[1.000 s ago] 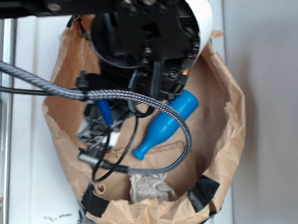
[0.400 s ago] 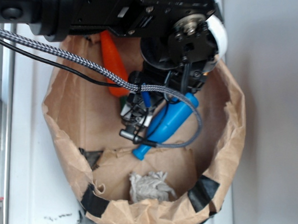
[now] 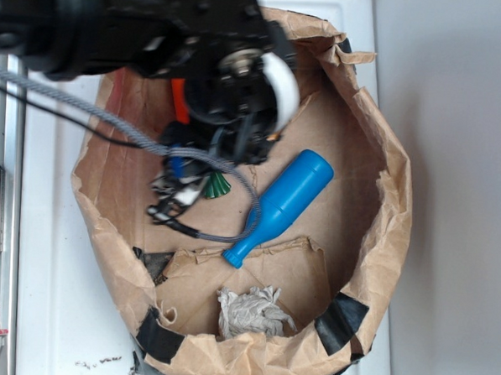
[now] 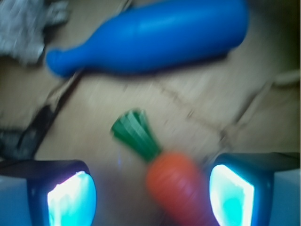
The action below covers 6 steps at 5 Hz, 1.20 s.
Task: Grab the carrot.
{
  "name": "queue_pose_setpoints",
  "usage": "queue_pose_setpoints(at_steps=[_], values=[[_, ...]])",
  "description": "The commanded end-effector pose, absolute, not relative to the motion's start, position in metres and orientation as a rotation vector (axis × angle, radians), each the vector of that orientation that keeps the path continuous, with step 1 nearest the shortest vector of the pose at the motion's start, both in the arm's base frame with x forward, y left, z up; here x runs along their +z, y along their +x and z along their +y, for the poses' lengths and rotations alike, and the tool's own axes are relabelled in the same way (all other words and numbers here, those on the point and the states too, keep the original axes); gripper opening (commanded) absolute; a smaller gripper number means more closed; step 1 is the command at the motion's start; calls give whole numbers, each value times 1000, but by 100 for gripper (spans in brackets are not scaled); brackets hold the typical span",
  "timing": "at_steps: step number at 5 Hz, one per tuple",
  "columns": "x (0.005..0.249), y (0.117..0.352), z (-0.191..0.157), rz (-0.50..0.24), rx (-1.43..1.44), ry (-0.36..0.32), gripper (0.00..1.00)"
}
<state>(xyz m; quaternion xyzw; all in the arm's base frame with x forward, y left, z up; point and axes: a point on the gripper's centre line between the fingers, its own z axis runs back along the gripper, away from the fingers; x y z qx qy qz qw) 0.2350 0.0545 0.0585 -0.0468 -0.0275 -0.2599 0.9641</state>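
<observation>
- White surface [image 3: 42, 311] carries a brown paper bag [image 3: 382, 245], rolled down into an open bowl shape, with black tape patches on its near rim
- Robot arm [image 3: 116, 17], black with braided cable looping down, reaches in from the top left of the bag; its bulk covers the bag's upper left part in the exterior view
- Blue pin [image 3: 283, 206] [image 4: 155, 35], bottle-shaped, lies flat on the bag floor, roughly at the bag's centre, thick end toward the upper right rim and thin neck toward the lower left; it touches nothing else that shows
- Carrot [image 3: 179, 100] [image 4: 176, 188] lies on the bag floor in the bag's upper left part, left of the pin and apart from it; in the exterior view only a strip of orange and the green stem [image 3: 218, 184] [image 4: 136, 134] show past the arm, the stem end pointing toward the bag's centre
- Hand [image 4: 150, 193] hangs over the carrot, spread wide: in the wrist view one finger [image 4: 70, 197] stands at the left with a clear gap to the carrot, the other [image 4: 233, 195] at the right, just beside the orange body; blur hides whether that one touches
- Crumpled grey rag [image 3: 248, 312] [image 4: 26, 23] sits by the bag's near rim, below the pin's neck
</observation>
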Motion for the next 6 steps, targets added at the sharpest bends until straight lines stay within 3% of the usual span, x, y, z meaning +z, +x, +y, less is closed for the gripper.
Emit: queue_pose_setpoints(at_steps=[1, 3, 4, 5, 6], values=[[44, 233, 54, -128, -507, 1, 100], [30, 250, 42, -138, -419, 59, 100], [32, 250, 38, -137, -392, 59, 0], [39, 244, 36, -139, -391, 44, 0], [60, 236, 31, -123, -383, -12, 0]])
